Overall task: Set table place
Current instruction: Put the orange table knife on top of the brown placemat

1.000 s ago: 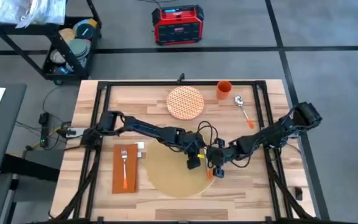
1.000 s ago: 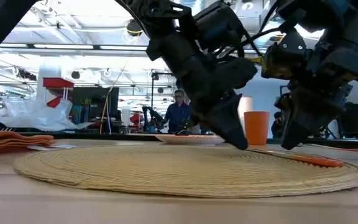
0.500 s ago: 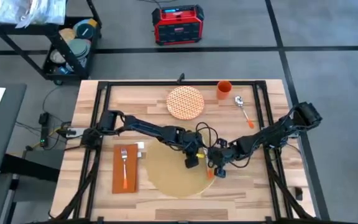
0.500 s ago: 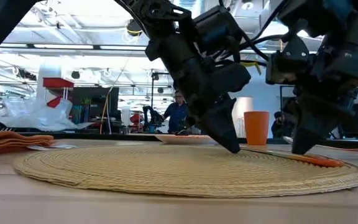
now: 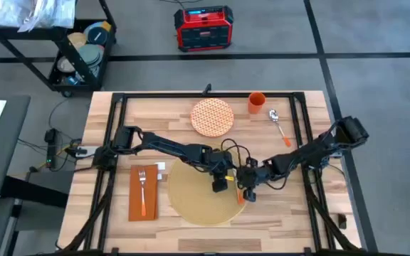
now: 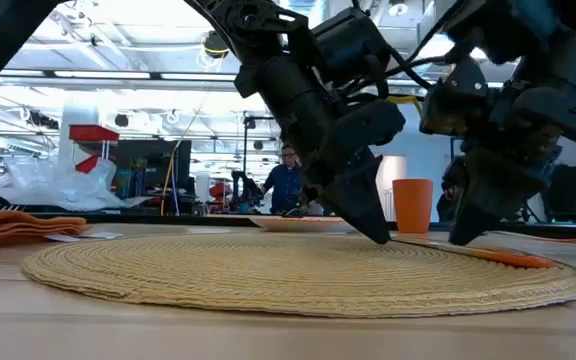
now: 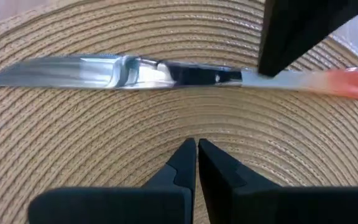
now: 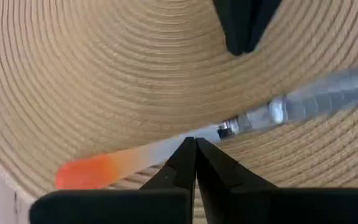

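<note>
The round tan woven place (image 5: 191,199) lies on the wooden table (image 5: 297,213). A knife (image 7: 166,71) with a steel blade and an orange-tipped handle (image 5: 239,196) rests flat on the mat's right part. My left gripper (image 7: 196,148) is shut, its tips a little short of the knife's middle, down at the mat (image 6: 268,275). My right gripper (image 8: 195,146) is shut, its tips down at the knife's handle, facing the left one across the knife. My right gripper touches the knife's handle (image 8: 166,148) with its shut fingertips, on the pale stretch between the steel part and the orange end. The fingers (image 6: 463,225) slant down from the table's right side. The knife lies flat on the mat. My left gripper: I cannot tell whether its tips touch the mat.
A fork (image 5: 142,186) lies on a rust-orange napkin (image 5: 142,203) left of the mat. At the far side stand a patterned plate (image 5: 212,116), an orange cup (image 5: 256,102) and a spoon (image 5: 280,126). Bare wood lies near the front edge.
My right gripper has shifted a little toward the table's left, closer to my left gripper, staying shut and low over the knife's handle. The left gripper has stayed shut at almost the same spot.
</note>
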You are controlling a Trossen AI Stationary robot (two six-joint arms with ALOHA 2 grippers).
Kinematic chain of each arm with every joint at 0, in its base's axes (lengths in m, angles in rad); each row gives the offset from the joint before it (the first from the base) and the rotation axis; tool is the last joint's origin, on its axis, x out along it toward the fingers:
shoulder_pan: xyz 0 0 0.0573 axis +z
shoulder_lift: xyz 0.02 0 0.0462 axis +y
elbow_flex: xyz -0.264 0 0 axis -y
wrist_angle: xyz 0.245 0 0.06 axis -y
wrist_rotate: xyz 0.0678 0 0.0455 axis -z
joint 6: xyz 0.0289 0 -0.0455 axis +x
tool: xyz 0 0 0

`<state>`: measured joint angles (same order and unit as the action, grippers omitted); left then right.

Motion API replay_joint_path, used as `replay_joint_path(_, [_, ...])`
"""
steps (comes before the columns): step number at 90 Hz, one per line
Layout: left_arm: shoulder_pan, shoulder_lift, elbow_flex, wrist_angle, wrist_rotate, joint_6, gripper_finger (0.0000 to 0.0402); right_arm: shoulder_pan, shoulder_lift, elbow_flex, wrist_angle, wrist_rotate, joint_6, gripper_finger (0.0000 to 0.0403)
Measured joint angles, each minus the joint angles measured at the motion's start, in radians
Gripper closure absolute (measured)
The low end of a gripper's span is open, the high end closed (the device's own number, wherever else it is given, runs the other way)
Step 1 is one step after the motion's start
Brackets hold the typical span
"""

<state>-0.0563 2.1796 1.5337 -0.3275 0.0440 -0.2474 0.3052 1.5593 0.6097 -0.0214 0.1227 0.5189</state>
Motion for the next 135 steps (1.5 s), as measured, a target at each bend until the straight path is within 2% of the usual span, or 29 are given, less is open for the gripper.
replay_joint_path(9, [0.000,0.000,0.000,0.001,0.000,0.000,0.0402,-0.007,0.000,-0.004,-0.015,-0.002,0.024,0.0403])
replay_joint_path(46, [0.003,-0.001,0.000,0.039,0.000,0.006,0.0402,-0.039,0.001,-0.005,0.084,-0.017,-0.079,0.0403])
replay_joint_path(58, [0.003,-0.001,0.000,0.036,0.001,0.005,0.0402,-0.045,0.001,-0.005,0.076,-0.031,-0.055,0.0403])
replay_joint_path(78, [0.003,-0.002,0.000,-0.030,0.001,0.005,0.0402,0.036,-0.001,-0.005,0.067,0.001,-0.007,0.0403])
replay_joint_path(107, [-0.022,-0.017,0.002,-0.134,0.080,0.034,0.0402,0.026,-0.001,-0.005,0.059,0.014,-0.004,0.0403])
replay_joint_path(135, [-0.016,-0.003,0.002,-0.053,0.073,0.057,0.0402,-0.003,-0.001,-0.007,0.059,-0.024,-0.056,0.0403])
